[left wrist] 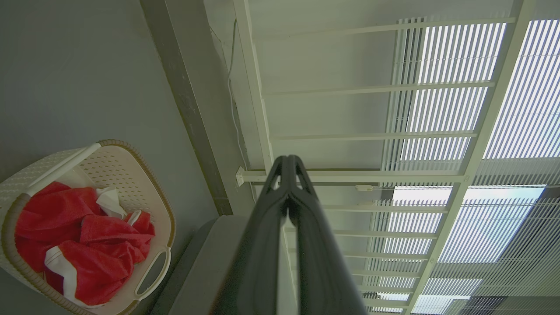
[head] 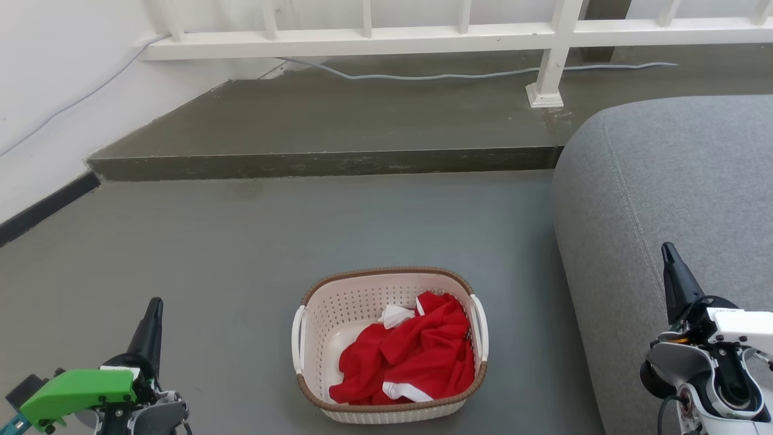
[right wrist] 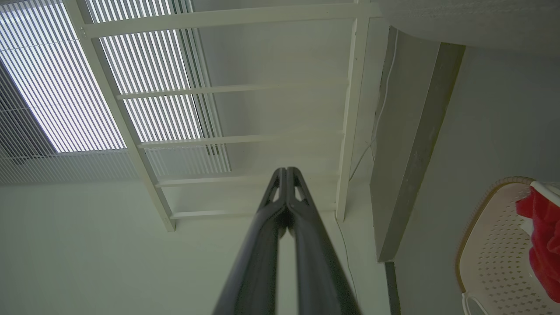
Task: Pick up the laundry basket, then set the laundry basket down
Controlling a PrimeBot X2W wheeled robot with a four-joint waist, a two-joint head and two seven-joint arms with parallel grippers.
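Observation:
The laundry basket point(head: 314, 329), cream-white and perforated with a brown woven-look rim and two white side handles, stands on the grey floor in the lower middle of the head view. A red-and-white garment point(head: 416, 356) lies in it. My left gripper point(head: 154, 307) is shut at the lower left, well clear of the basket's left handle. At the lower right my right gripper point(head: 667, 252) is shut too, raised in front of the sofa. The left wrist view has the basket point(left wrist: 135, 175) at its left edge and the shut left gripper point(left wrist: 288, 161); the right wrist view has the basket point(right wrist: 485, 258) at its lower right and the shut right gripper point(right wrist: 286, 171).
A grey sofa point(head: 670, 193) fills the right side, close to the basket. Behind the basket a raised dark step point(head: 326, 162) runs across, with a white railing point(head: 423, 39) and a grey cable point(head: 423, 76) on it. A white wall point(head: 42, 90) stands at the left.

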